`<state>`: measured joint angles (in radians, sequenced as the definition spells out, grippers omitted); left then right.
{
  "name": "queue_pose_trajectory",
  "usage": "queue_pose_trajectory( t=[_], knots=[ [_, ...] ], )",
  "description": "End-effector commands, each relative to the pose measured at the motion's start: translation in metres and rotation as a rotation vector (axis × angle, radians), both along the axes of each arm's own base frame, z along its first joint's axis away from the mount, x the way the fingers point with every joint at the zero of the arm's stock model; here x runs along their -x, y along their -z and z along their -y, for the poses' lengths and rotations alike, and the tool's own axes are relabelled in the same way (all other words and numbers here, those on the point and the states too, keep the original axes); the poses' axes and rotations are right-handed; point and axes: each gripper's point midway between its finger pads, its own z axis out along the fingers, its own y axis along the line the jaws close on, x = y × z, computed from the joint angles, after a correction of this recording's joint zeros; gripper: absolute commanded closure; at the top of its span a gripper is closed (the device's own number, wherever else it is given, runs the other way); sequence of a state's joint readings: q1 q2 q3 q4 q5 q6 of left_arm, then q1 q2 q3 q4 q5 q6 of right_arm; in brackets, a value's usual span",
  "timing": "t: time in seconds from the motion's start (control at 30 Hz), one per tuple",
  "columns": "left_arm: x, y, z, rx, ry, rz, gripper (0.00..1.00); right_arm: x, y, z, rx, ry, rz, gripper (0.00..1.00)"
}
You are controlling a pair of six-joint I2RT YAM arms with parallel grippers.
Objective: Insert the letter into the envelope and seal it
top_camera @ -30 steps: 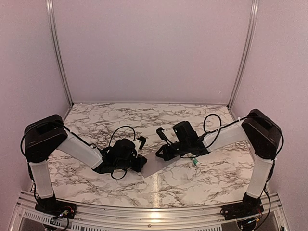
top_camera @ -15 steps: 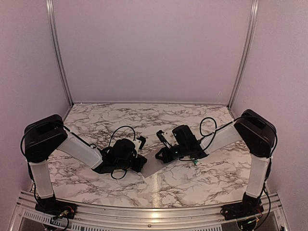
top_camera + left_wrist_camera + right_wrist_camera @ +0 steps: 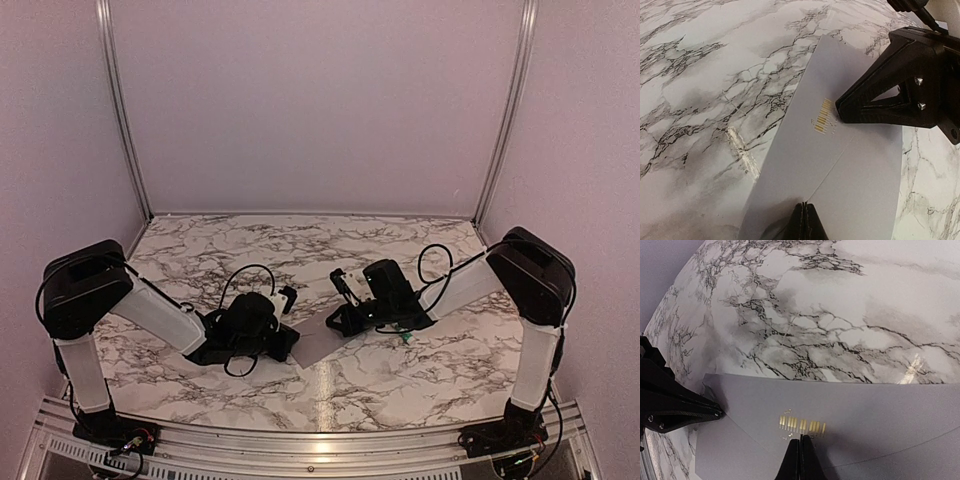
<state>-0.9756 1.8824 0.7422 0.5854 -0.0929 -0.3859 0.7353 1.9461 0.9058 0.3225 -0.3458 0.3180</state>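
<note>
L fingers [image 3: 799, 227], R fingers [image 3: 794, 465] shut, tips on envelope [image 3: 850, 180] (flap down).

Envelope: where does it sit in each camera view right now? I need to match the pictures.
Top external: the envelope is a grey sliver at centre, between the left gripper and the right gripper.
Left wrist: it fills the centre and lower right.
Right wrist: it spans the lower half.
Shared landmark: the shut tip of the right gripper, beside the gold marks in both wrist views.
</note>
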Motion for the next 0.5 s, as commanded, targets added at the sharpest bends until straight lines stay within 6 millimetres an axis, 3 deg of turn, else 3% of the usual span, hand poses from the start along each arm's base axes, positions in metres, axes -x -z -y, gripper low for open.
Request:
queue_pose_trajectory(
  t=[0.0, 0.23, 0.47],
  knots=[
    [0.009, 0.025, -0.028, -0.112, -0.037, -0.036, 0.97, 0.005, 0.035, 0.037, 0.139, 0.08, -0.074, 1.0],
    [0.008, 0.022, -0.026, -0.104, -0.037, -0.029, 0.97, 0.007, 0.03, 0.038, 0.134, 0.074, -0.068, 1.0],
    [0.013, -0.01, -0.025, -0.035, -0.01, 0.001, 0.97, 0.006, 0.034, 0.037, 0.14, 0.071, -0.071, 1.0]
  ],
)
